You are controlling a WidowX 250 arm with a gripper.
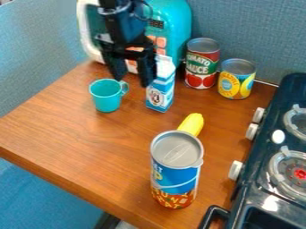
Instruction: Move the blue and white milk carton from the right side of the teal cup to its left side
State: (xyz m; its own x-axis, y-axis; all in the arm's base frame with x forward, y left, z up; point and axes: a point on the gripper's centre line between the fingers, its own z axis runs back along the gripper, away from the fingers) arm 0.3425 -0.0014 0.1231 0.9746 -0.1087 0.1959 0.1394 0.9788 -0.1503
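Wide apart, the jaws of the black gripper [132, 81] pointed down over the back part of the brown wooden counter [65, 132], with no object held between them. At the far left of the counter things, a teal cup [108, 99] stood upright, just below the gripper in the view, its handle turned to the right. Behind the gripper was a teal toy microwave [174, 20] with a pale door frame and orange buttons, partly hidden by the arm. Next came a blue-and-white carton [159, 93], upright and near the cup; one finger of the gripper overlapped its left side in the view (whether the two touched, I could not tell).

Farther right and closer to the camera, a tall can [174, 176] with a silvery lid and a blue-and-orange label stood upright. Just behind it lay a yellow toy corn cob [192, 123], its lower end hidden by that can. Toward the back, a red-and-green can [202, 67] with tomatoes on its label stood upright to the right of the carton, and a shorter yellow can [236, 82] stood just beside it. Along the right edge was a dark toy stove [254, 194], with pale knobs [252, 132] on its left side and a red-centred burner [294, 172].
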